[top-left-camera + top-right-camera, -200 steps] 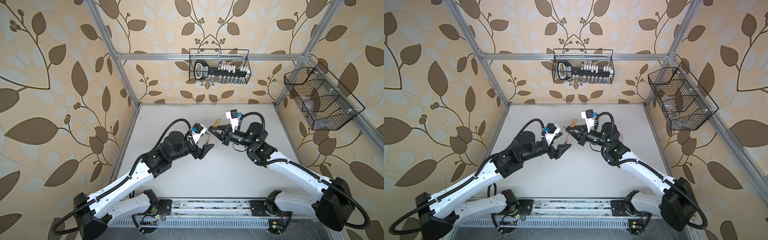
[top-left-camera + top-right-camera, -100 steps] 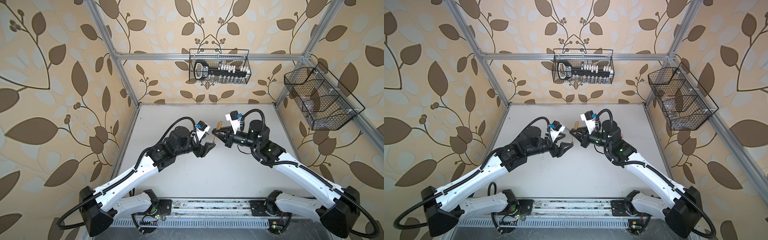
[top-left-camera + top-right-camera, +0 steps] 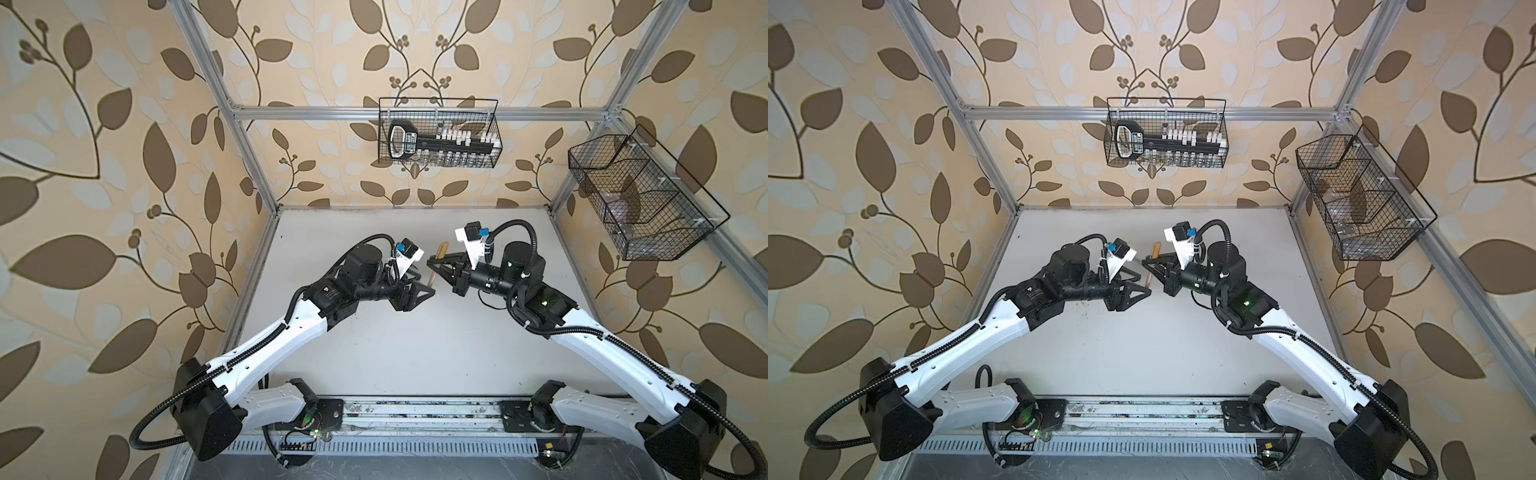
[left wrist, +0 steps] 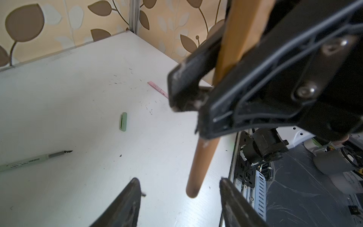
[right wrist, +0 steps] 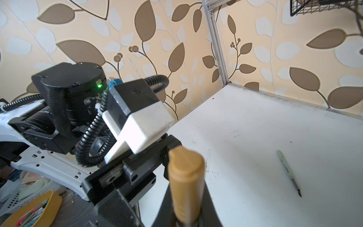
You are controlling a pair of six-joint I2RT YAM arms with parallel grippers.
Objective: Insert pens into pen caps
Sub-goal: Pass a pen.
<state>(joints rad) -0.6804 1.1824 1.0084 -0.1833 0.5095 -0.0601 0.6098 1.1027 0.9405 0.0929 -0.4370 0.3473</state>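
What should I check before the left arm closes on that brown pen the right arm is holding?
Jaws of the right gripper shut on the slim brown plastic pen: ok.
Pen's blunt end between open jaws of the left gripper: ok.
Left jaws not touching the pen: ok.
Pen already capped: cannot tell.
The short pale green tubular cap and uncapped pale green pen lying apart on the white table: ok.

Leaf-patterned beige walls [image 3: 104, 166], aluminium frame [image 3: 332, 112], white tabletop [image 3: 415, 353], wire baskets [image 3: 665, 224]
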